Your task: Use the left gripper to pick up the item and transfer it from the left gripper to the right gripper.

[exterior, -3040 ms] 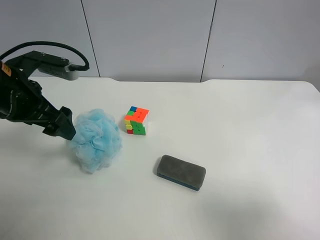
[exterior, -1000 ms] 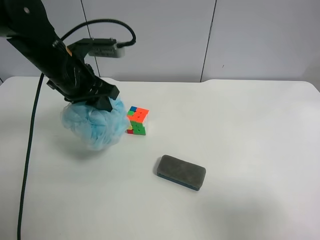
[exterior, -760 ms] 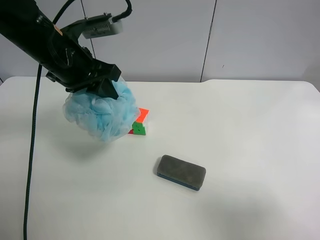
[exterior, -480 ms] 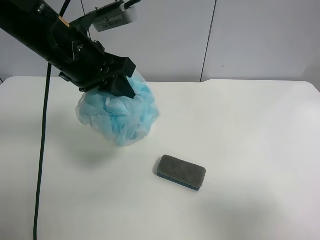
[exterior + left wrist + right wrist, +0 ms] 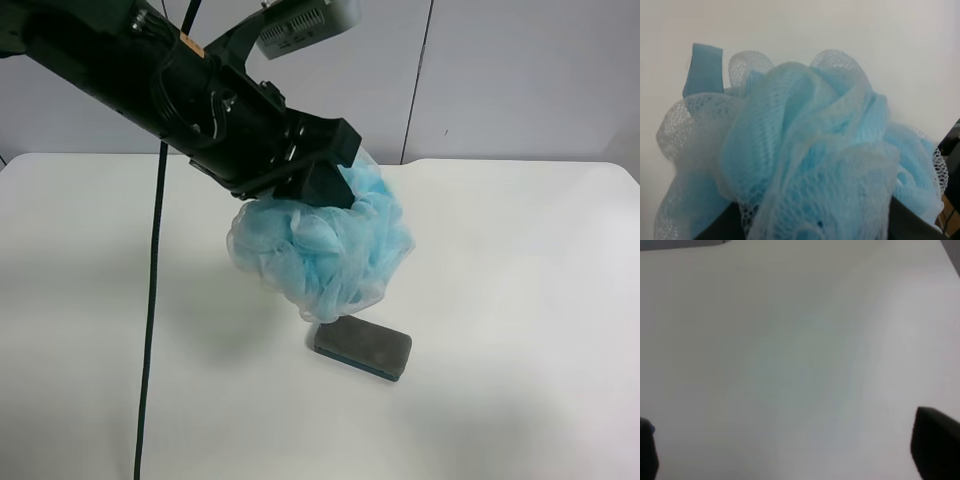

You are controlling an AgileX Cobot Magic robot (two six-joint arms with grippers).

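"Left gripper [image 5: 322,183]: was it actually holding the thing, or only pressed into it?"

"Holding it, I'd say. Its jaws were sunk into the top of the item [image 5: 320,250] and pinched on the mesh. The pouf hung clear of the table [image 5: 520,300], out over the middle. My guess was that it was held up there so the other arm could reach it. A soft ball like that bulges out below the jaws, which leaves plenty to take hold of."

"And the right gripper [image 5: 790,452]?"

"From the high camera I couldn't see it at all. Its own wrist camera showed two dark fingertips far apart at the picture's edges, so it stood wide open. In front of it was only blurred, bare tabletop, with no pouf. I judged the handover hadn't begun."

"What else couldn't you make out?"

"The jaw tips, for one. The netting swallowed them, so how deep the pinch went was anyone's guess. The left wrist camera was nearly filled with blue mesh, with a flat ribbon loop [image 5: 702,70] sticking out of it and only slivers of black jaw showing. From above, the pouf overlapped one end of the dark eraser [image 5: 365,348]. Whether it brushed the eraser or hung above it, I couldn't tell. Whatever lay on the table behind the pouf was screened off too."
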